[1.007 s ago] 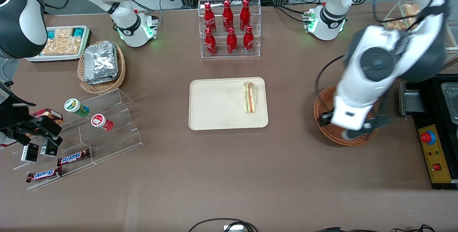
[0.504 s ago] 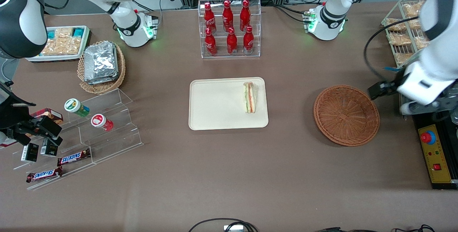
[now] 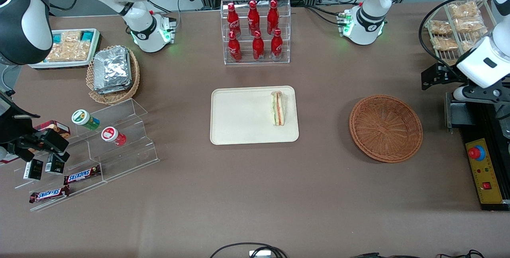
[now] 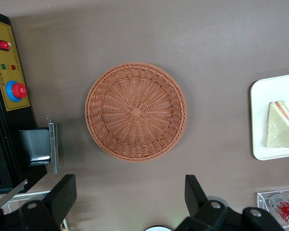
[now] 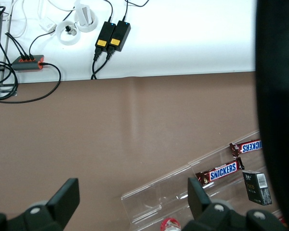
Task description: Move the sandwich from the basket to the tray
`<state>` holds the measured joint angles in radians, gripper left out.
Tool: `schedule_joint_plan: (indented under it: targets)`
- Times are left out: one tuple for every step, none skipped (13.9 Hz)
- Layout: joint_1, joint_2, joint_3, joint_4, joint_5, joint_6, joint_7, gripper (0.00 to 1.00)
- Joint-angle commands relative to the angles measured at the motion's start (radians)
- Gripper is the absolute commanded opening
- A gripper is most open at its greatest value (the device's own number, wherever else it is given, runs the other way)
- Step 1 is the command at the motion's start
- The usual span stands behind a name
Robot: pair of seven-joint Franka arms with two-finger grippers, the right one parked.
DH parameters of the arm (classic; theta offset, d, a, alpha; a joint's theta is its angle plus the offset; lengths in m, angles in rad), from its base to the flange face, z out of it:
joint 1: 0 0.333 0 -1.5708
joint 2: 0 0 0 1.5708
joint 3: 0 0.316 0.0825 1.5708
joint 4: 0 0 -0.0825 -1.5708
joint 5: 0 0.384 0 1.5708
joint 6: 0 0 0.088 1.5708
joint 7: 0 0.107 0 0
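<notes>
The sandwich [image 3: 279, 108], a wrapped wedge with green and orange-red filling, lies on the cream tray [image 3: 239, 114], near the tray's edge that faces the basket. The reddish-brown wicker basket [image 3: 385, 128] stands with nothing in it, toward the working arm's end of the table. My left gripper [image 3: 436, 77] hangs open and holds nothing, raised off the table beside the basket and a little farther from the front camera. The left wrist view shows the basket [image 4: 136, 110], the tray's edge [image 4: 260, 120] with the sandwich [image 4: 282, 132], and the gripper [image 4: 130, 197] with its fingers wide apart.
A clear rack of red cola bottles [image 3: 255, 31] stands farther back than the tray. A wire rack of snack packs [image 3: 458, 23] and a black control box with a red button [image 3: 484, 170] sit close to my gripper. A tan basket of foil packets [image 3: 113, 73] and acrylic steps [image 3: 107, 138] lie toward the parked arm's end.
My left arm has swung off the basket toward the working arm's end of the table and a bit farther back, uncovering the basket. The sandwich has stayed on the tray.
</notes>
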<state>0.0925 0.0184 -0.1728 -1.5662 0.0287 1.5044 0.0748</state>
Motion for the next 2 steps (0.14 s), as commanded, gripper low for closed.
schedule_joint_plan:
  targets:
    - [0.0,-0.025,0.002,-0.026,-0.018,-0.006,0.026,0.99]
    - [0.0,-0.025,0.002,-0.026,-0.018,-0.006,0.025,0.99]
